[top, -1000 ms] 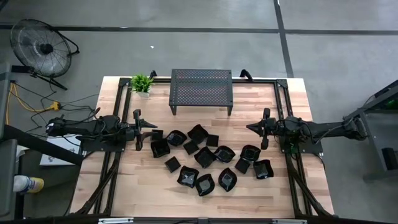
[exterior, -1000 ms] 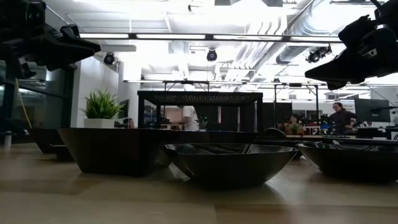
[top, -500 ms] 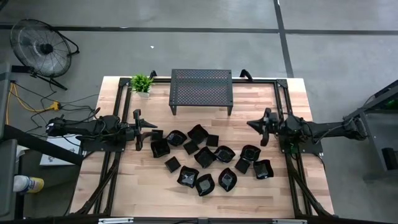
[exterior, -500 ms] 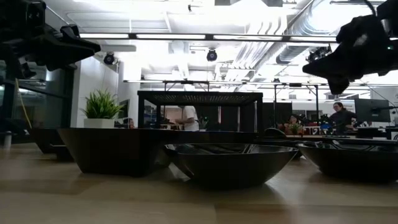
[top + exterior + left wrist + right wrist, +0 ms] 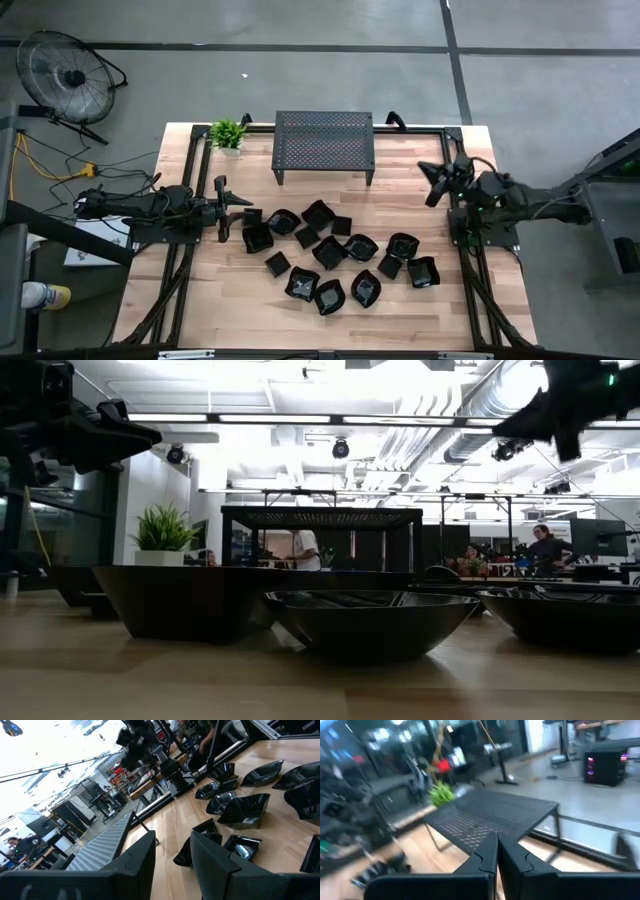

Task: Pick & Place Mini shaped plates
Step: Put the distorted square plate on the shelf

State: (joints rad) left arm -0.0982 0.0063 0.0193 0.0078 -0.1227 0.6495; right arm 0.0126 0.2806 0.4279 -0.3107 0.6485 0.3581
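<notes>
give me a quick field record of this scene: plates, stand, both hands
plates: mini shaped plates clustered mid-table, none held
stand: perforated metal stand at the table's far edge, nothing on it
plant: small potted plant beside the stand
left hand: left hand at the cluster's left edge, fingers apart, empty
right hand: right hand raised at the table's right side, shut, empty

Fifteen tiny glossy black dishes (image 5: pixel 329 252) on the wooden table. One black perforated metal stand (image 5: pixel 324 141). One small green potted plant (image 5: pixel 228 133).
</notes>
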